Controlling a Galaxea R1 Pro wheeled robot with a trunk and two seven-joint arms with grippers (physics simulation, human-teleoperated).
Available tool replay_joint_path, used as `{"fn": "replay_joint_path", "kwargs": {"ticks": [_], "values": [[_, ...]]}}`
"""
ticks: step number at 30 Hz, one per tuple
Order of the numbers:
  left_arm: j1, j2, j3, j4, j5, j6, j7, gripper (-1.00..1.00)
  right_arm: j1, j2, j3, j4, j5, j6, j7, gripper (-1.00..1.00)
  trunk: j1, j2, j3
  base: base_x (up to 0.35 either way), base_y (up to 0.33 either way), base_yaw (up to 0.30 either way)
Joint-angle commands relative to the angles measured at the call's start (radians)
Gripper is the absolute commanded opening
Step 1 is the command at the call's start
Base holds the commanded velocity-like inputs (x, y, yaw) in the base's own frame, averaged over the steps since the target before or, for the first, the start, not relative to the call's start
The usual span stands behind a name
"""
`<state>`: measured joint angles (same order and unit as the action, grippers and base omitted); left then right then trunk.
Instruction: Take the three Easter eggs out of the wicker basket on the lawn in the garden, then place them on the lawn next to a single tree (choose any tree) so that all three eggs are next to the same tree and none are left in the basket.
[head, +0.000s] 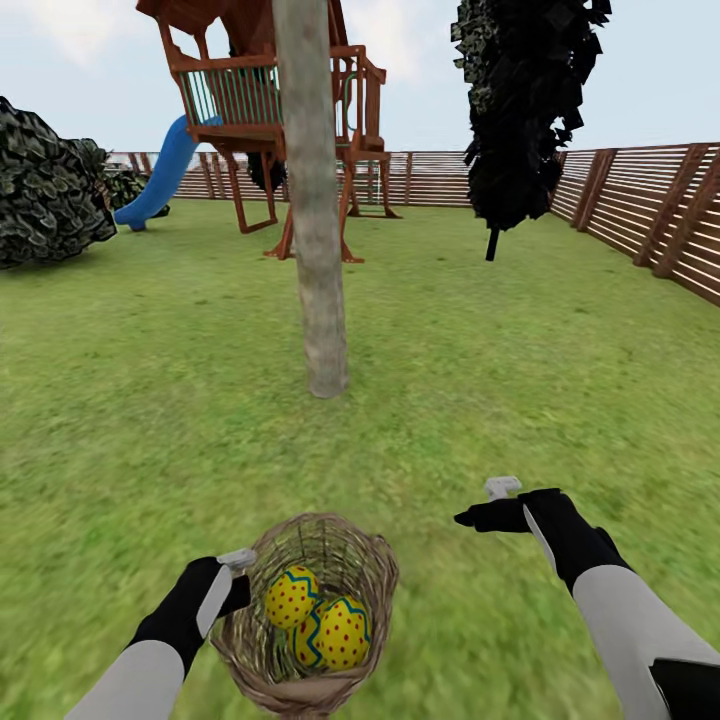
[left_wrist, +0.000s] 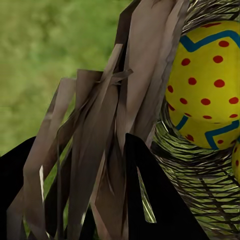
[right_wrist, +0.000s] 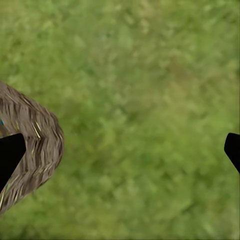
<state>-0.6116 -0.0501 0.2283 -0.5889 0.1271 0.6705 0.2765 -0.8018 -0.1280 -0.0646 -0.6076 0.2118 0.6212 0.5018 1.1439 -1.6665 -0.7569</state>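
The wicker basket (head: 330, 560) is in front of me in the head view, with the yellow red-dotted Easter eggs inside: one (head: 291, 597) at the left, one (head: 345, 632) at the right, and a third (head: 303, 648) mostly hidden between them. My left gripper (head: 238, 578) is shut on the basket's left rim; in the left wrist view the woven rim (left_wrist: 130, 90) runs between the black fingers (left_wrist: 150, 200), with an egg (left_wrist: 210, 85) just behind. My right gripper (head: 480, 505) hangs open over the lawn (head: 500, 380), right of the basket. The grey-brown tree trunk (head: 315, 250) rises straight ahead.
A thin tree with black foliage (head: 525, 110) stands at the back right, and a dark bush (head: 45, 185) at the left. Behind the trunk are the red-brown playset (head: 250, 90) and blue slide (head: 160, 175). A slatted fence (head: 650, 210) borders the right side.
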Motion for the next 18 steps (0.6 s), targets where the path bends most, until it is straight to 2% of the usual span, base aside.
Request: {"fn": "replay_joint_path", "kwargs": {"ticks": [1, 5, 11, 18], "values": [[0.000, 0.000, 0.003, -0.002, 0.011, 0.003, 0.007, -1.00, 0.000, 0.001, -0.004, -0.001, 0.011, 0.003, 0.010, 1.00, 0.000, 0.000, -0.001, 0.000, 0.000, 0.002], [0.000, 0.004, 0.004, -0.002, 0.011, 0.003, 0.006, -1.00, 0.000, 0.001, -0.004, -0.001, 0.010, 0.003, 0.011, 1.00, 0.000, 0.000, -0.001, 0.007, 0.000, 0.000], [0.000, 0.004, 0.003, -0.002, 0.011, 0.003, 0.003, -1.00, 0.000, 0.001, -0.004, -0.001, 0.009, 0.003, 0.012, 1.00, 0.000, 0.000, -0.001, 0.291, 0.000, 0.003], [0.000, 0.005, 0.005, -0.002, 0.011, 0.003, 0.003, -1.00, 0.000, 0.001, -0.004, -0.001, 0.010, 0.003, 0.011, 1.00, 0.000, 0.000, -0.001, 0.322, 0.000, 0.263]]}}
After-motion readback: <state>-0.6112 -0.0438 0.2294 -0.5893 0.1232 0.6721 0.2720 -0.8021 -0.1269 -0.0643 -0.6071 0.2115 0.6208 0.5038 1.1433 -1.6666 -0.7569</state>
